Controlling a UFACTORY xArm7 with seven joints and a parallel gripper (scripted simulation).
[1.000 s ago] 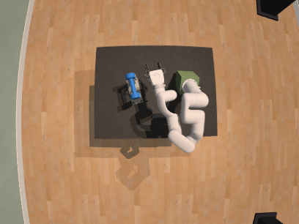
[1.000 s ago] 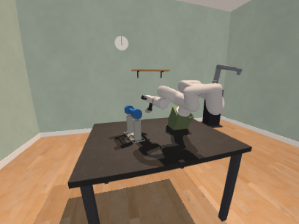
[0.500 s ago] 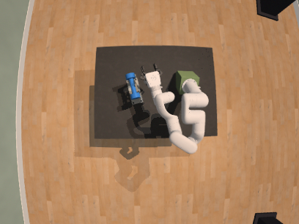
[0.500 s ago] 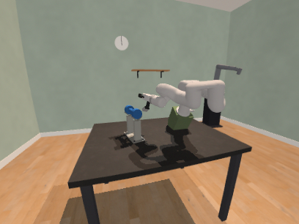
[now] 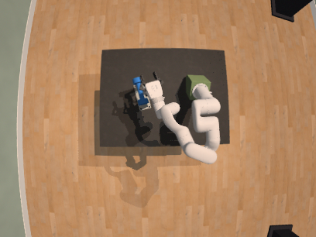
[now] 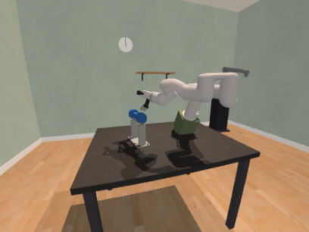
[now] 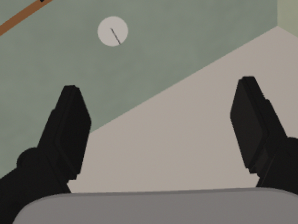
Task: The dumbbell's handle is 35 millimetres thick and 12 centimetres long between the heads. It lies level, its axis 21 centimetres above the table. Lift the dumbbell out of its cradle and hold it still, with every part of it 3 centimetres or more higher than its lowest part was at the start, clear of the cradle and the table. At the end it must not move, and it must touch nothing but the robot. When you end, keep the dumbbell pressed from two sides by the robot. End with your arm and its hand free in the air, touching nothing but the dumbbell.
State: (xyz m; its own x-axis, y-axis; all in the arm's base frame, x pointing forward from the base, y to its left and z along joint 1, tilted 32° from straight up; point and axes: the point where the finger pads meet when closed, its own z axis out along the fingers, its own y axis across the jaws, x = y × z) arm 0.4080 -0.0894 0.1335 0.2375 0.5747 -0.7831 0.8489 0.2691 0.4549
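Note:
A blue dumbbell lies level in a grey two-post cradle on the dark table; it also shows in the side view. My gripper is open and empty, in the air just to the right of the dumbbell and above it, apart from it. In the side view the gripper sits a little above and to the right of the dumbbell's near head. In the wrist view both black fingers stand wide apart and point at the wall and ceiling; the dumbbell is not in that view.
The arm's green base block stands on the table right of the cradle. A wall clock and a wooden shelf hang on the back wall. A dark stand is behind the table on the right.

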